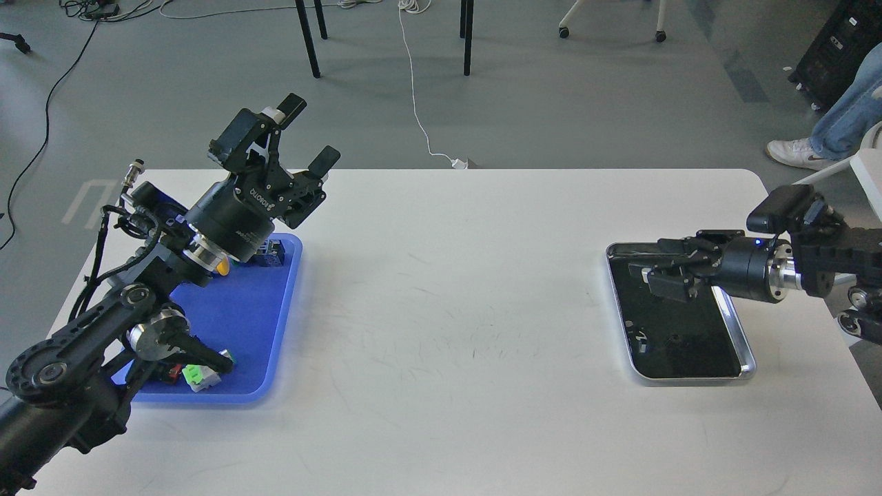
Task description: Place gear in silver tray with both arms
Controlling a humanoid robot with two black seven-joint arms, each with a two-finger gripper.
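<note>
The silver tray [741, 337] lies on the right of the white table, its dark bottom reflecting. My right gripper [654, 265] reaches in from the right, slanting down and held above the tray's far end, its fingers apart with nothing seen between them. A small dark mark [679, 339] shows on the tray bottom; I cannot tell whether it is the gear or a reflection. My left gripper [309, 134] is open and empty, raised and pointing up and away above the blue tray's far corner.
A blue plastic tray [241, 310] at the left holds small parts: a green and white piece [200, 375], a blue block [273, 251], a yellow piece [222, 266]. A person's leg and shoe [799, 151] stand beyond the table's far right corner.
</note>
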